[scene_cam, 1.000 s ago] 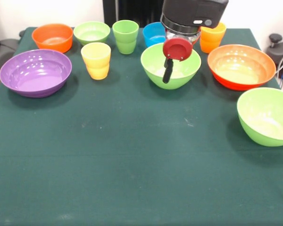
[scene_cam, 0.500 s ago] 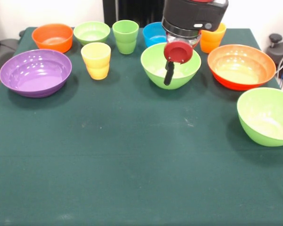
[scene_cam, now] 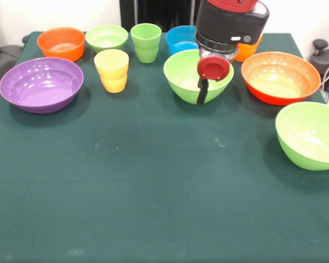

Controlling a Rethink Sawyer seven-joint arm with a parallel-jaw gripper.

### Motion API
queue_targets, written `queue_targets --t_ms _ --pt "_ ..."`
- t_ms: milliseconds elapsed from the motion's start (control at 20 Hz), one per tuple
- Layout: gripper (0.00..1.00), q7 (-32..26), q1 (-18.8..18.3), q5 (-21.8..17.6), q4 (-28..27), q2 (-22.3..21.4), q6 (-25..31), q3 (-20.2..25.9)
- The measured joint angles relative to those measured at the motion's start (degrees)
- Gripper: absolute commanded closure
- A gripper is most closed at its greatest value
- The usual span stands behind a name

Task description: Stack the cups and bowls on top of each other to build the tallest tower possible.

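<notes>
Nothing stacked yet, every piece sits on its own on the green table (scene_cam: 153, 186). Along the far edge runs a row: small orange bowl (scene_cam: 61, 43) by the far left corner, small light green bowl (scene_cam: 106, 38), light green cup (scene_cam: 146, 41), small blue bowl (scene_cam: 181, 39), and the orange-yellow cup (scene_cam: 250, 50), mostly hidden behind the arm (scene_cam: 231, 22). Just nearer than that row, the purple bowl (scene_cam: 41, 84) sits close to the left edge, the yellow cup (scene_cam: 112, 70) stands upright beside it, then comes a large light green bowl (scene_cam: 192, 76) around the middle and the orange-red bowl (scene_cam: 281, 76) toward the right edge. The second large light green bowl (scene_cam: 310, 135) sits alone at the right edge, cut off by the frame. And there's the gripper (scene_cam: 203, 90), hanging over the middle green bowl's right side, one dark finger showing in front of the rim – whether the fingers are apart or together, I cannot tell
</notes>
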Motion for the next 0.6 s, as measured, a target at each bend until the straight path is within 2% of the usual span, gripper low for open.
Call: queue_targets --t_ms 600 --pt "0.00 0.0 -0.7 0.0 4.5 -0.4 -6.7 4.1"
